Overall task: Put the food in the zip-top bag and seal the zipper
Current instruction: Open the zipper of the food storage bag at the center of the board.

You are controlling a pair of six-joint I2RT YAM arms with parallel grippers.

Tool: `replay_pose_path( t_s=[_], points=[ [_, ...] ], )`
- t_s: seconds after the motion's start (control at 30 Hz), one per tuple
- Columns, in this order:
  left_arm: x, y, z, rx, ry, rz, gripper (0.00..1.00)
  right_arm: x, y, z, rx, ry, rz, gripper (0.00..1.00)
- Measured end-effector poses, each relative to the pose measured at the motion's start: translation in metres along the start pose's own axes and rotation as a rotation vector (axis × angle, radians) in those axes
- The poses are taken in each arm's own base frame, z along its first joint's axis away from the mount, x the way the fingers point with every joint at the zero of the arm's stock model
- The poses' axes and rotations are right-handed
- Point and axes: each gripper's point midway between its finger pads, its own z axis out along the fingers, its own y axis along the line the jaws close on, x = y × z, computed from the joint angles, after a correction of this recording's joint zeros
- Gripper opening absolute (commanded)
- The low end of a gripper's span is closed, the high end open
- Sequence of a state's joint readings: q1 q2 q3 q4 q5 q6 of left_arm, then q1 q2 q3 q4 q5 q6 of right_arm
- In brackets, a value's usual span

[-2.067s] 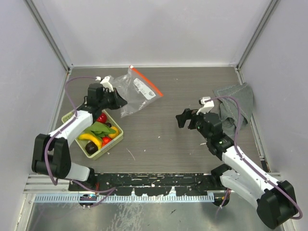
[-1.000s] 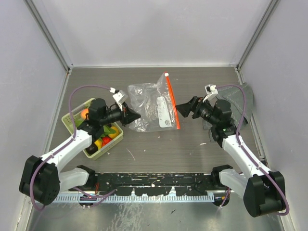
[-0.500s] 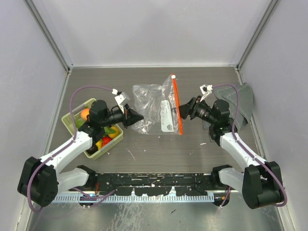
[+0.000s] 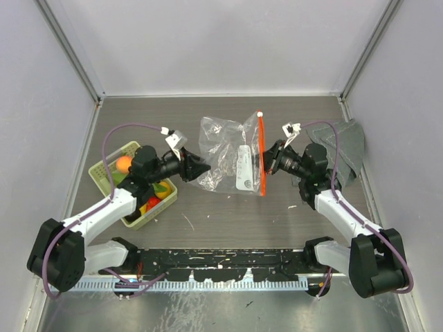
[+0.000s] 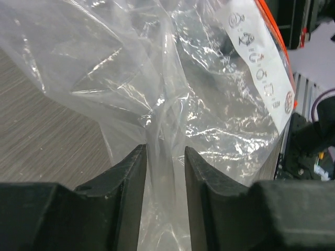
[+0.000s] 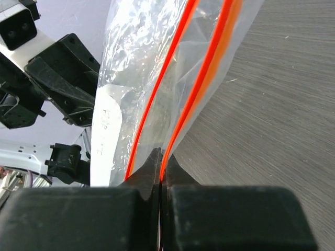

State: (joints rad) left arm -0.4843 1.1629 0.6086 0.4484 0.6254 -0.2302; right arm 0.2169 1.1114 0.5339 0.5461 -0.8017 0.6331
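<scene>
The clear zip-top bag (image 4: 221,155) is stretched between my two grippers at mid-table, its white label (image 4: 243,168) facing up. Its red-orange zipper (image 4: 261,155) runs along the right edge. My right gripper (image 4: 268,160) is shut on one lip of the mouth, right at the zipper (image 6: 201,89); the other lip stands apart to the left. My left gripper (image 4: 197,168) is at the bag's bottom end, its fingers (image 5: 131,172) parted with a loose fold of film (image 5: 165,130) running between them. The food (image 4: 123,164) lies in the basket, partly hidden under my left arm.
The pale green basket (image 4: 98,176) sits at the left, close to the side wall. A grey folded cloth (image 4: 346,149) lies behind my right arm near the right wall. Metal frame posts and walls close in the table on three sides.
My right gripper has moved in and shut on the bag's mouth edge. The left jaws have parted from their pinch on the bag's bottom. The bag has shifted slightly right.
</scene>
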Motion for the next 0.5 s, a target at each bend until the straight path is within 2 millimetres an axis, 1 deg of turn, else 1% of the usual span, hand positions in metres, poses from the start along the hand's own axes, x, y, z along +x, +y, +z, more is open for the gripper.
replay_pose_path(
  t_s=[0.07, 0.2, 0.27, 0.3, 0.33, 0.37, 0.43, 0.5],
  points=[
    [-0.001, 0.005, 0.0, -0.03, -0.01, -0.012, 0.51, 0.003, -0.003, 0.001, 0.015, 0.009, -0.001, 0.01],
    [-0.002, 0.017, 0.0, -0.104, -0.023, -0.037, 0.62, 0.005, -0.008, 0.003, 0.07, 0.03, -0.026, 0.01],
    [-0.001, 0.025, -0.001, -0.151, -0.025, -0.054, 0.68, 0.003, -0.008, 0.005, 0.1, 0.035, -0.056, 0.01],
    [0.0, 0.031, -0.002, -0.188, -0.023, -0.07, 0.74, 0.001, -0.007, 0.005, 0.12, 0.034, -0.075, 0.01],
    [0.002, 0.036, -0.004, -0.224, -0.021, -0.089, 0.78, -0.002, -0.007, 0.005, 0.137, 0.031, -0.092, 0.0],
    [0.004, 0.041, -0.006, -0.259, -0.018, -0.103, 0.8, -0.005, -0.007, 0.006, 0.158, 0.028, -0.113, 0.01],
    [0.006, 0.05, -0.009, -0.322, -0.015, -0.139, 0.82, -0.011, -0.006, 0.007, 0.197, 0.021, -0.152, 0.01],
    [0.003, 0.058, -0.014, -0.392, -0.011, -0.188, 0.82, -0.017, -0.007, 0.008, 0.243, 0.017, -0.19, 0.01]
  ],
)
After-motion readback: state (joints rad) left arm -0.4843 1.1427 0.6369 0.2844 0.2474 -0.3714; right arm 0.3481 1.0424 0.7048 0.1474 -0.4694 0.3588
